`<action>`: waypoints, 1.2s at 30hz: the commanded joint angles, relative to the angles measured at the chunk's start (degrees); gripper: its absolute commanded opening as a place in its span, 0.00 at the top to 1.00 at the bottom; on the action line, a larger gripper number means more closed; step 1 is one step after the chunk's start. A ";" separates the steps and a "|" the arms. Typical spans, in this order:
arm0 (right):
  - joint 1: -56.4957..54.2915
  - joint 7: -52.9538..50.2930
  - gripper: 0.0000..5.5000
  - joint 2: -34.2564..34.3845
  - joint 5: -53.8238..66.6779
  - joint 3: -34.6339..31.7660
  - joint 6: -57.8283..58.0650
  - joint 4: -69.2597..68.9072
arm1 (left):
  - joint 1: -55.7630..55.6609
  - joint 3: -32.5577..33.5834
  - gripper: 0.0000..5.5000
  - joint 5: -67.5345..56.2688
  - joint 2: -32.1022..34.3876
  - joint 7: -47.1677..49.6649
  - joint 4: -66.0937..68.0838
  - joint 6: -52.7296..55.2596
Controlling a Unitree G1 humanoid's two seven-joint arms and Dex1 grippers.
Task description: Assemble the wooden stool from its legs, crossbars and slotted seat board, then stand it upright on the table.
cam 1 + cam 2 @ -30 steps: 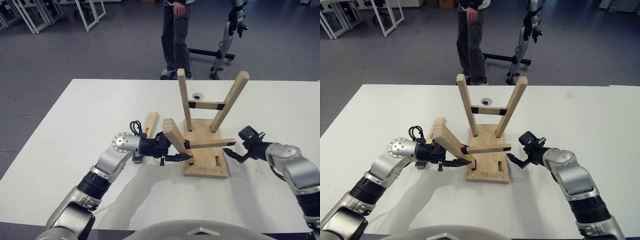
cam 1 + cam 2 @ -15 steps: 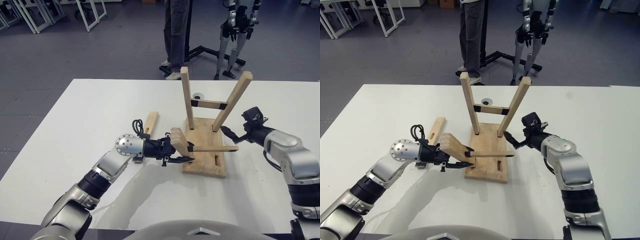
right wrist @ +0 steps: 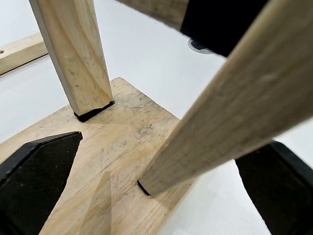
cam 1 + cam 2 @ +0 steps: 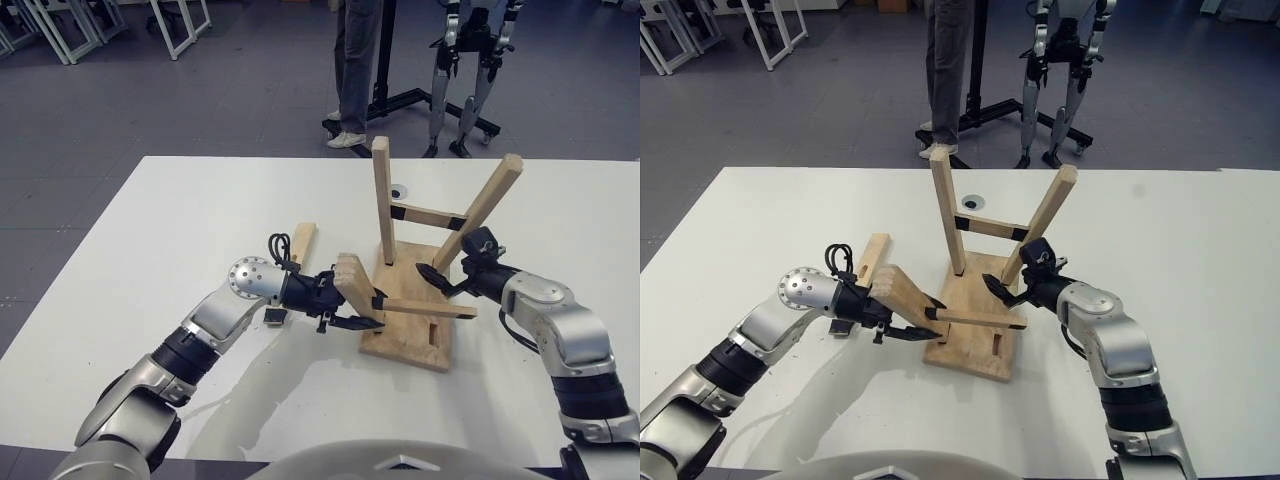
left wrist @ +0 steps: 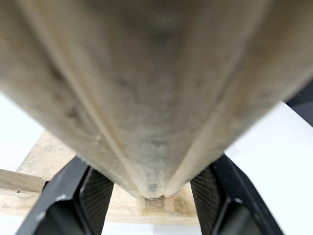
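The slotted seat board (image 4: 412, 335) lies flat on the white table. Two legs (image 4: 384, 205) (image 4: 483, 212) stand in its far slots, joined by a crossbar (image 4: 428, 215). My left gripper (image 4: 347, 318) is shut on a third leg (image 4: 351, 285), held tilted at the board's left edge. This leg's crossbar (image 4: 428, 309) reaches right across the board. In the left wrist view the leg (image 5: 146, 98) fills the space between my fingers (image 5: 73, 196). My right gripper (image 4: 436, 277) stands open, with its fingers (image 3: 34, 176) on either side of the foot of the right standing leg (image 3: 220, 112).
A loose wooden leg (image 4: 300, 243) lies on the table to the left of the board, behind my left wrist. A small round grommet (image 4: 400, 189) sits in the tabletop behind the stool. Bare table spreads to the left and right.
My right gripper has moved left and forward, from beside the board's right edge to the foot of the right standing leg. The board and its legs have turned slightly. The left gripper keeps its leg.
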 commanded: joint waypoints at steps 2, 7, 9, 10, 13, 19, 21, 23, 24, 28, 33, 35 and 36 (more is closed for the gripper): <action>0.32 -1.08 0.00 0.76 -0.84 0.20 -0.15 -1.67 | 8.68 -10.88 0.63 10.48 5.97 -5.11 7.63 14.61; -1.95 -0.67 0.00 0.81 -1.41 1.40 -1.12 -0.16 | 11.69 -11.70 0.63 14.08 5.03 -1.05 6.75 8.19; -3.51 0.12 0.00 0.23 -1.87 1.77 -1.81 1.06 | 12.18 -11.14 0.63 14.73 4.38 0.44 7.17 5.76; -4.52 0.62 0.00 -0.16 -2.10 1.86 -2.21 1.86 | 12.30 -10.81 0.63 14.44 4.22 0.68 7.17 5.39; -7.81 2.23 0.00 -1.03 -2.95 2.14 -3.82 4.82 | 11.80 -9.51 0.63 12.85 3.30 1.30 7.24 5.41; -10.97 3.89 0.00 -0.45 -4.24 3.01 -5.78 7.86 | 9.76 -6.44 0.46 11.10 0.30 3.27 7.41 7.78; -10.18 4.00 0.00 -0.27 -4.40 3.01 -5.94 7.48 | 9.52 -5.43 0.39 11.01 0.40 3.19 6.28 8.52; -9.54 3.98 0.00 -0.12 -4.48 2.86 -5.72 6.93 | 9.32 -4.53 0.33 10.99 0.93 2.98 5.10 9.44; -9.29 3.94 0.00 -0.05 -4.52 2.78 -5.61 6.70 | 9.07 -3.68 0.29 10.70 1.68 2.77 4.11 10.55; -8.21 3.38 0.00 0.10 -4.65 2.11 -5.64 6.35 | 6.70 0.81 0.18 10.31 4.97 2.00 1.32 14.49; -9.69 2.44 0.00 1.02 -5.26 1.51 -7.29 9.84 | 5.66 7.47 0.18 6.32 9.05 1.06 -9.35 24.77; -10.91 2.30 0.00 1.53 -5.62 1.55 -8.56 12.20 | 5.35 11.00 0.18 4.25 9.85 2.35 -13.57 29.13; -11.08 2.39 0.00 1.58 -5.72 1.54 -8.97 12.75 | 5.27 12.84 0.18 3.26 9.61 3.66 -15.01 31.04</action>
